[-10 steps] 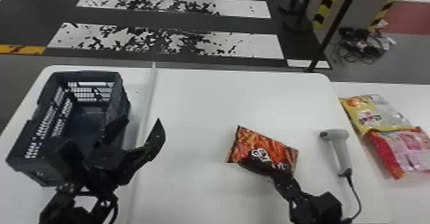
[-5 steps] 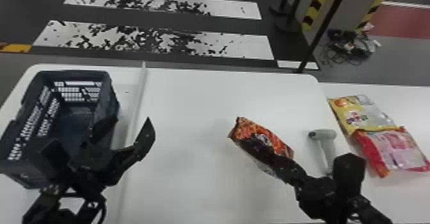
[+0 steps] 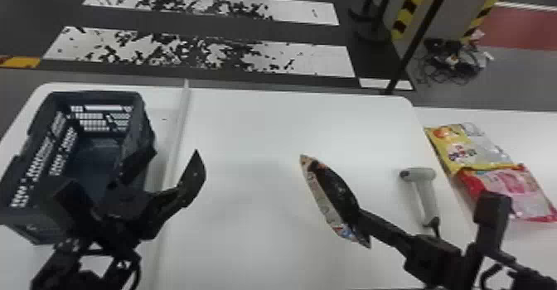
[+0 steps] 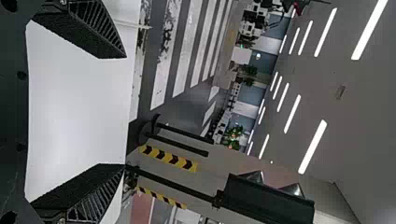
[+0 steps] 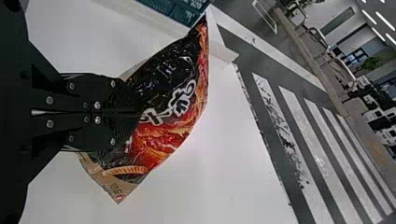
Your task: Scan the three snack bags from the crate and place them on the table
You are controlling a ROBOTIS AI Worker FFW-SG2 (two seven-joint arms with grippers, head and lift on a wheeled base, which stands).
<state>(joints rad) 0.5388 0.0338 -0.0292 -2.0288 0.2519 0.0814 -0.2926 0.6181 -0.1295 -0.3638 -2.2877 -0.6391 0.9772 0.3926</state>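
I'm gripping the snack bag [image 5: 161, 135] in my right claw [image 5: 138, 113], aiming to present it uncreased to the scanner [image 3: 427, 194] at three o'clock

Identify your snack bags by colour: one bag [image 5: 161, 135] is black, red and orange with white characters; the second bag [image 3: 458, 146] is yellow; the third bag [image 3: 512, 189] is red and pink. Your crate [image 3: 143, 121] is dark blue-grey with latticed walls, your scanner [image 3: 427, 189] light grey, your table [image 3: 257, 123] white.
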